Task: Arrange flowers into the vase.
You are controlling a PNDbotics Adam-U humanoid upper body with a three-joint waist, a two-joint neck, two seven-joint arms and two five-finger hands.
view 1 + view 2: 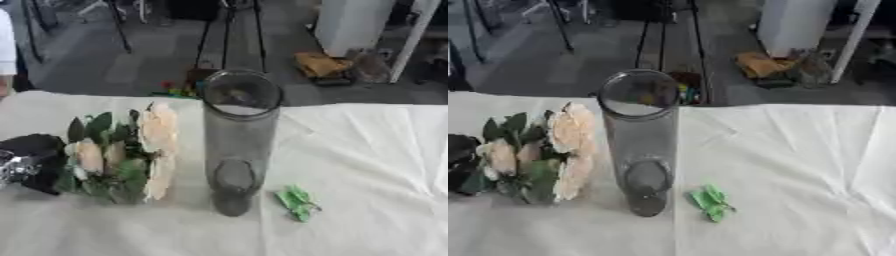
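1. Table (376,150), covered by a white creased cloth, fills the lower part of both views; floor and clutter lie beyond its far edge.
2. Vase (238,145): tall, smoky-grey, cylindrical glass, standing upright near the middle of the table. Mouth open at the top, thick base at the bottom. No stems seen inside it.
3. Flowers (122,155): a bunch of cream-coloured blooms with dark green leaves, lying on the cloth just beside the vase on its left. The nearest bloom comes close to the glass wall; cannot tell whether it touches. All of the bunch is outside the vase.
4. Left hand (26,162): black with a silver part, at the left edge of the left eye view, level with the bunch. It sits right against the leafy, stem-side end of the flowers. Leaves overlap the hand's edge, so fingers and stems meet somewhere there, but the spot is hidden.
5. Fingers of that hand: cannot tell whether they are apart, together or clamped on the stems; only a dark mass and a shiny patch show.
6. Right hand: not seen in either view.
7. Green scrap (711,202): small, bright green, crumpled or leaf-like, lying on the cloth near the vase's base, on its right, apart from it.
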